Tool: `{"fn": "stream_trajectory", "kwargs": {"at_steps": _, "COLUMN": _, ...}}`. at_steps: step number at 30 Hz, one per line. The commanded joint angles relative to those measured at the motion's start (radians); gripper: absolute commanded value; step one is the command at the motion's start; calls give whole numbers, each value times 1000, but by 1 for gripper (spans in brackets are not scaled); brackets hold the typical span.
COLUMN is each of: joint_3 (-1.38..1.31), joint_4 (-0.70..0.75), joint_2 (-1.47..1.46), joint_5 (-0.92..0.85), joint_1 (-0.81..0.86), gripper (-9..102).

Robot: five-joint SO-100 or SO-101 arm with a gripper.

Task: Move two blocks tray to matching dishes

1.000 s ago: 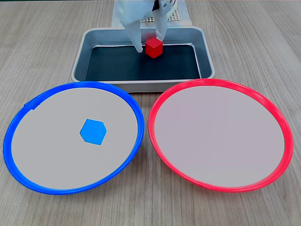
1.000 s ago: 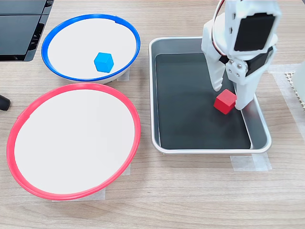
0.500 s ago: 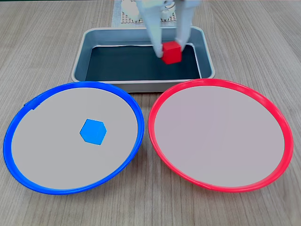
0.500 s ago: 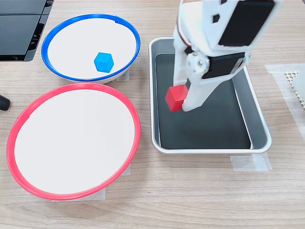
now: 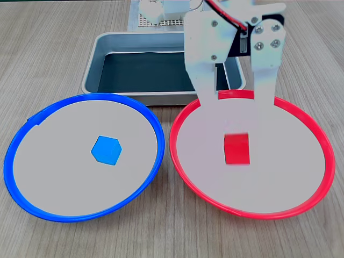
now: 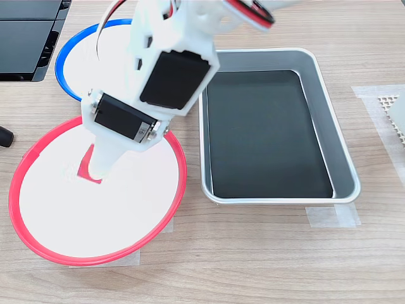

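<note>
White gripper (image 5: 236, 142) over the red dish (image 5: 301, 129), fingers either side of the red block (image 5: 236, 149); block blurred, so can't tell if clamped or released. Block faces square to camera, no long axis. Arm (image 6: 171, 69) hides part of blue dish (image 6: 69, 57). Blue block (image 5: 106, 150) sits in blue dish centre. Tray (image 5: 102, 51) behind dishes, on wood table (image 5: 48, 48).

A wooden table (image 6: 266, 253) carries clear tape (image 6: 332, 216) and a black device (image 6: 28, 38).
</note>
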Motion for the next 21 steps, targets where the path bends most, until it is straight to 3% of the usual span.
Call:
{"fn": "stream_trajectory", "kwargs": {"at_steps": 1, "joint_3": 0, "joint_4": -31, "joint_2": 14, "joint_5": -3, "joint_1": 0, "gripper": 26}}
{"fn": "stream_trajectory", "kwargs": {"at_steps": 3, "joint_3": 21, "joint_4": -35, "joint_2": 46, "joint_5": 3, "joint_1": -2, "gripper": 26}}
{"fn": "stream_trajectory", "kwargs": {"at_steps": 4, "joint_3": 51, "joint_4": -40, "joint_2": 92, "joint_5": 66, "joint_1": -2, "gripper": 13}}
{"fn": "stream_trajectory", "kwargs": {"at_steps": 6, "joint_3": 121, "joint_4": -54, "joint_2": 199, "joint_5": 232, "joint_1": -3, "gripper": 0}}
{"fn": "stream_trajectory", "kwargs": {"at_steps": 9, "joint_3": 325, "joint_4": -75, "joint_2": 431, "joint_5": 272, "joint_1": 6, "gripper": 0}}
{"fn": "stream_trajectory", "kwargs": {"at_steps": 13, "joint_3": 830, "joint_4": -433, "joint_2": 870, "joint_5": 555, "joint_1": 51, "gripper": 0}}
{"fn": "stream_trajectory", "kwargs": {"at_steps": 16, "joint_3": 1164, "joint_4": -612, "joint_2": 1163, "joint_5": 792, "joint_1": 101, "gripper": 0}}
{"fn": "stream_trajectory", "kwargs": {"at_steps": 18, "joint_3": 1342, "joint_4": -634, "joint_2": 1345, "joint_5": 953, "joint_1": 137, "gripper": 0}}
{"fn": "stream_trajectory", "kwargs": {"at_steps": 21, "joint_3": 1546, "joint_4": -526, "joint_2": 1615, "joint_5": 1101, "joint_1": 172, "gripper": 0}}
